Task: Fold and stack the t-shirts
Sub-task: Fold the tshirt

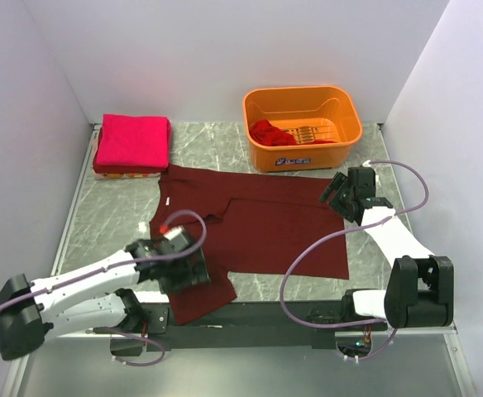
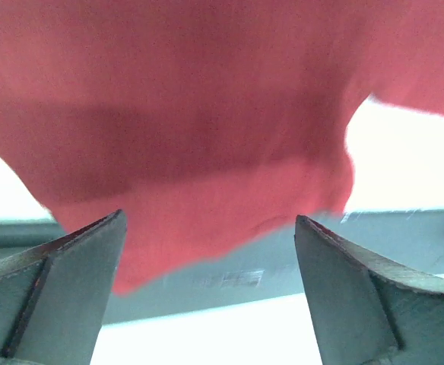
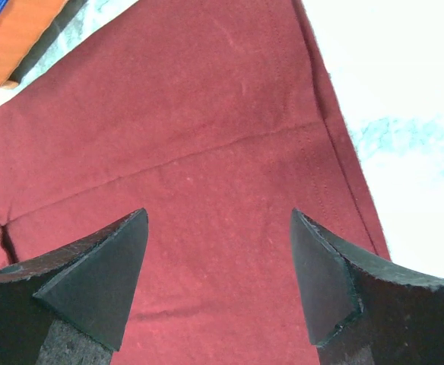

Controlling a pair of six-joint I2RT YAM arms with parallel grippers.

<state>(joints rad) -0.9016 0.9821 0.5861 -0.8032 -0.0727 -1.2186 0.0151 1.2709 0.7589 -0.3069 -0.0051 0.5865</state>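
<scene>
Nearest me, the left gripper (image 1: 185,258) sits low over the near-left part of the maroon shirt (image 1: 258,219). There 1 flap of cloth runs to the near edge of the table (image 1: 109,223) and lies across the dark rail. In its wrist view the jaws are spread wide with nothing between them. The cloth fills the upper part of that view beyond the tips, and I cannot tell whether either tip touches it.

The maroon shirt lies opened out over the middle of the table, mostly flat, with some bunching near its left sleeve. Its right hem runs straight from far to near, short of the right edge of the table.

The right gripper (image 1: 341,194) is above the shirt's far-right corner. In its wrist view the jaws are also spread apart, pinching nothing. Flat maroon cloth with a seam line lies under them, and the shirt's right edge shows just beside the right jaw.

In the far-left corner a pink shirt (image 1: 131,142) lies folded into a neat rectangle, close to the maroon shirt's far-left edge.

At the far edge, right of centre, the basket (image 1: 303,153) stands upright with 1 red shirt (image 1: 270,132) crumpled inside, against its left wall.
</scene>
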